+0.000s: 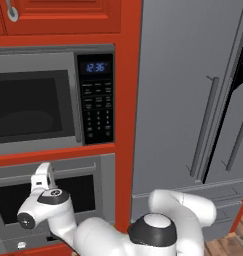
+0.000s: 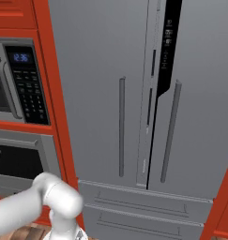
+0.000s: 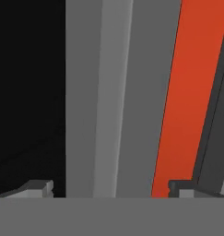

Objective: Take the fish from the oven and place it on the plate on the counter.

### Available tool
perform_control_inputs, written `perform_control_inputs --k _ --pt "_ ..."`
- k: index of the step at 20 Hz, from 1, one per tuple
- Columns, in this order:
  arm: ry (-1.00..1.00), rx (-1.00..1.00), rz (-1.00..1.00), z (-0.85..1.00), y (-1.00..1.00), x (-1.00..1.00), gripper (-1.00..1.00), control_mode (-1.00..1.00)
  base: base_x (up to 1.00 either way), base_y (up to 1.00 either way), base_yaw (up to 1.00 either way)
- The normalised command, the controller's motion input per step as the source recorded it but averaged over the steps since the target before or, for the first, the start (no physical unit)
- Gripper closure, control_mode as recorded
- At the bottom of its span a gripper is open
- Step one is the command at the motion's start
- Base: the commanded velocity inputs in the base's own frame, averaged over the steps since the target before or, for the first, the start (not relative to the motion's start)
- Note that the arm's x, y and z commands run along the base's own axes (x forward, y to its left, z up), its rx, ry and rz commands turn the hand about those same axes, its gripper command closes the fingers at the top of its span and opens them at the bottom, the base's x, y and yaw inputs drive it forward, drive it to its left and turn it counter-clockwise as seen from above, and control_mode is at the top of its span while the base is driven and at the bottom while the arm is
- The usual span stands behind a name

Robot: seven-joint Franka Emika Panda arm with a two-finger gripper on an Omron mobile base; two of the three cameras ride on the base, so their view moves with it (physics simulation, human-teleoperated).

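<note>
We found the gripper (image 3: 111, 186) with its two dark fingertips (image 3: 38, 186) set wide apart and nothing between them, so the hand was open and empty. In the hand view it faced a dark glass panel at 9 o'clock, a grey steel strip with a raised bar up the middle, and a red cabinet strip (image 3: 178, 101) at 2 o'clock. We could not tell from that view alone whether the tips touched the steel.

From the left base camera, the white hand (image 1: 43, 179) stood at about 8 o'clock in the picture, a short way off the front of the oven (image 1: 90, 192), at the top edge of its dark window. The oven door looked shut there, and the fish was hidden from us; we could not see inside.

Directly at 12 o'clock above the oven sat the microwave (image 1: 38, 100), its black keypad (image 1: 97, 102) with the blue clock on its right side. At 3 o'clock of both stood the red cabinet post (image 1: 125, 125), and beyond it the grey refrigerator (image 2: 120, 93) with its long vertical handles (image 2: 121, 126) and lower drawers
</note>
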Motion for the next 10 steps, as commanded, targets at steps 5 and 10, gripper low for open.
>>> perform_control_inputs --k 5,10 --pt "0.0 0.0 0.0 -0.31 0.22 0.45 -1.0 -1.0 0.0 0.0 0.0" --pt "0.0 0.0 0.0 -0.29 0.2 0.24 -1.0 -1.0 0.0 0.0 0.0"
